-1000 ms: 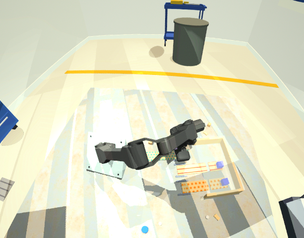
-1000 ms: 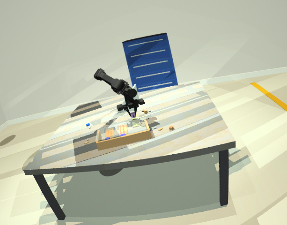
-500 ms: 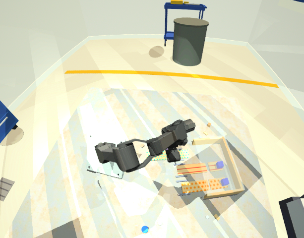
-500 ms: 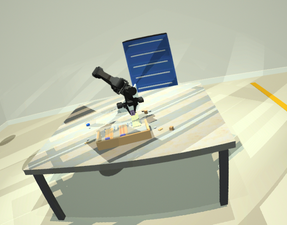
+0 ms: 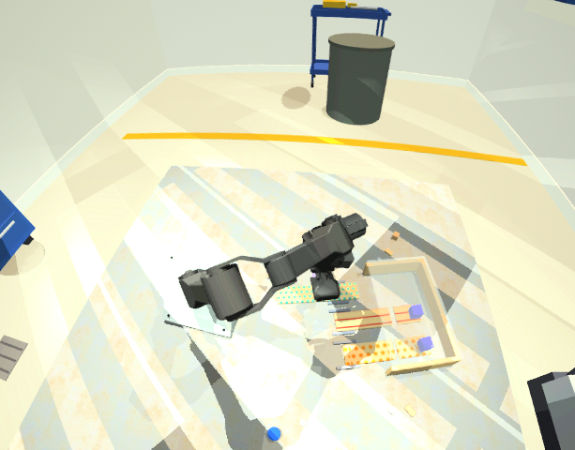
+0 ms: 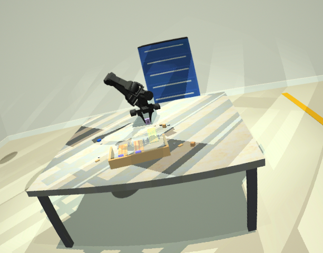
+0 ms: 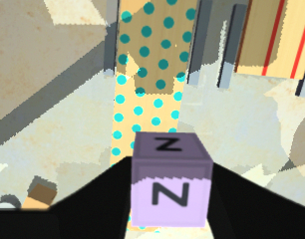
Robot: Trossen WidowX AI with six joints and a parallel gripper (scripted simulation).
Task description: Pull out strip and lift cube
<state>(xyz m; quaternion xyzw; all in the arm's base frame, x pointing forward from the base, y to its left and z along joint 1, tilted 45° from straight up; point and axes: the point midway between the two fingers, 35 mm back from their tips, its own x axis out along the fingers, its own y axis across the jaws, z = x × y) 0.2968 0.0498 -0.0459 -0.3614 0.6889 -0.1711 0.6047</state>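
You've got a table (image 6: 215,141) with a three-sided wooden frame (image 5: 435,300) on it, open side toward the arm (image 5: 296,259). Three strips run out of it. The teal-dotted strip (image 5: 296,293) is pulled well out past the open end. The red-lined strip (image 5: 362,320) and orange-dotted strip (image 5: 374,352) sit further in, each visibly split in two, each with a plain blue-violet cube at its far end.

The gripper (image 6: 147,119) is pinching the labelled cube (image 7: 169,179), jaws closed on its two side faces. In the exterior view the cube hangs off the surface, above the near end of the teal-dotted strip; the wrist view agrees, with that strip directly below.

My read: you're in the hold-up step, lift underway or nearly done.

To do it well:
- Keep the squeeze constant; don't relax it.
- Go straight up, slow, no wrist roll. The cube sits near the fingertips in the wrist view, so I'd guess there's little margin if it slips.
- Stay away from the frame and the other two strips.
- Stop at a clearly raised height and hold still.

Cube itself: pale lilac, sharp-edged, black "N" on the top face and on the face toward the wrist camera. It looks square in the grip, not tilted. I can't see the contact faces themselves, since the dark fingers cover them.
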